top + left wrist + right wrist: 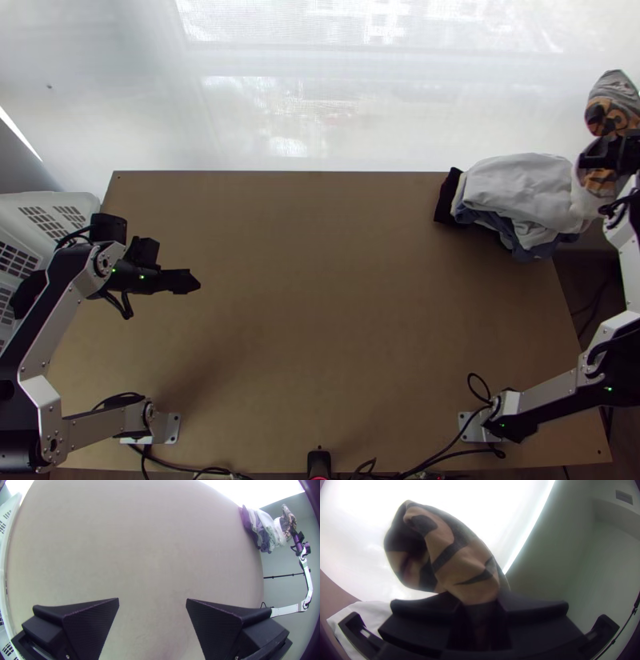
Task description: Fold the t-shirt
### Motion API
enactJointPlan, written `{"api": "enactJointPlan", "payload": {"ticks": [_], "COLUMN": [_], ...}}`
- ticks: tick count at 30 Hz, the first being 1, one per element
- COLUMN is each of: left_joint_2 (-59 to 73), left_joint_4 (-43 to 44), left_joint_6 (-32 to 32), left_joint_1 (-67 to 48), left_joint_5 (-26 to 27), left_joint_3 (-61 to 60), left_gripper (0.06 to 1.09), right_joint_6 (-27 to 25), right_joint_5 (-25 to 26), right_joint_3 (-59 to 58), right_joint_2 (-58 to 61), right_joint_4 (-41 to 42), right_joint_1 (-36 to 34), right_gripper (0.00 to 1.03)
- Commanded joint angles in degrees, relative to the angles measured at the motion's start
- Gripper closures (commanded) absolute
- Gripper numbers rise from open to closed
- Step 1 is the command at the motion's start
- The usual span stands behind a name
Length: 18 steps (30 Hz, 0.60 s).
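While left gripper (152,600) hangs wide open, empty, right gripper (478,604) pinches shirt (614,114), bunched, frame's upper right. Stage: fetching, apparently. Next: lay shirt mid-frame, spread flat.

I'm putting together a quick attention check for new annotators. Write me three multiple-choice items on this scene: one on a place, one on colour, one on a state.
1. Where on the table is the clothes pile, in the top view?
A) near left corner
B) far right corner
C) centre

2. How does the cloth in the right gripper look?
A) plain red
B) green-striped
C) grey, with orange and black print

3. How is the left gripper?
A) open, empty
B) shut on a sleeve
C) shut, empty

B: the top view shows it there, overhanging the right edge.
C: the top view shows these colours.
A: its fingers stand wide apart, only tabletop beyond.
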Motion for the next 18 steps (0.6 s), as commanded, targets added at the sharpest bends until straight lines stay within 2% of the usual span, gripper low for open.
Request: {"api": "enactJointPlan", "payload": {"ticks": [1, 13, 18], "left_joint_2": [0.1, 0.6, 0.6], "left_joint_4": [-0.2, -0.5, -0.2], "left_joint_6": [0.8, 1.0, 0.8], "left_joint_1": [2.2, 2.7, 2.6], "left_joint_5": [0.1, 0.1, 0.1], "left_joint_3": [-1.0, -0.9, -0.9], "left_gripper": [0.1, 0.1, 0.1], "right_joint_6": [2.0, 3.8, 3.4], "right_joint_5": [2.8, 5.2, 5.4], "right_joint_3": [-9.2, -18.5, -21.8], "right_joint_2": [1.9, -0.6, 2.0], "right_joint_4": [4.4, 4.7, 6.2], "right_joint_1": [7.9, 17.9, 18.3], "right_gripper": [1.0, 1.0, 1.0]}}
